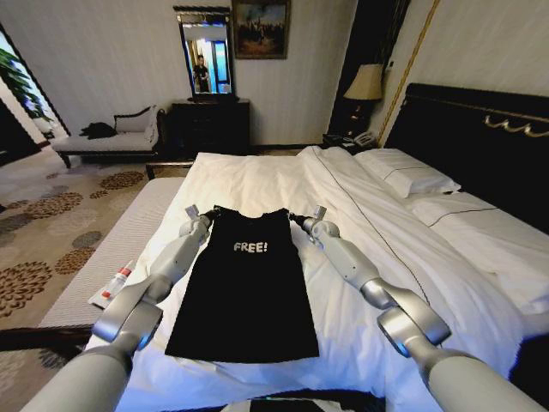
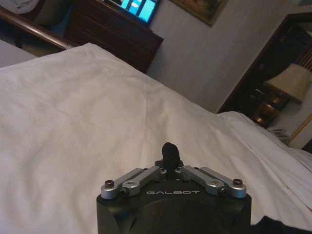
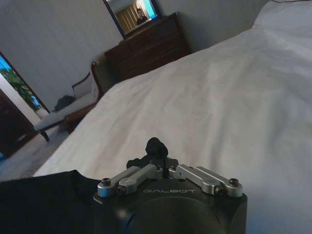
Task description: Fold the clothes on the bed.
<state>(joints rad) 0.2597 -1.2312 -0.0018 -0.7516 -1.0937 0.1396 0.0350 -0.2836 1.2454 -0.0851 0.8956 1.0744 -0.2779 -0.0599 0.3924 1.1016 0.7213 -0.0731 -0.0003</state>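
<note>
Hotel bedroom seen from my head camera: a dark dresser (image 1: pixel 210 124) with a mirror (image 1: pixel 206 56) stands against the far wall, a pale chaise longue (image 1: pixel 111 137) to its left, a lamp (image 1: pixel 364 83) beside the dark headboard (image 1: pixel 476 129) on the right. The bed (image 1: pixel 257 180), dressed in white sheets with pillows (image 1: pixel 407 172) at its right, occupies most of the field.

The clothes (image 1: pixel 246 287), one black T-shirt lettered "FREE!", lie partly on the bed's near half, collar end held up off the bed and away from me, hem toward me, sleeves already folded in so the outline is a narrow trapezoid.

Both of my arms reach forward along the shirt's sides. The left pincer (image 1: pixel 206 215) sits at the shirt's far left corner, the right pincer (image 1: pixel 301 221) at its far right corner, each closed on the fabric. In the left wrist view the left pincer (image 2: pixel 169 152) has its dark fingertips drawn narrow together over white sheet; in the right wrist view the right pincer (image 3: pixel 156 146) is likewise narrowed, with black cloth just beside its housing.

A small tube (image 1: pixel 114 285) lies on the grey bench (image 1: pixel 103 257) along the bed's left side.
</note>
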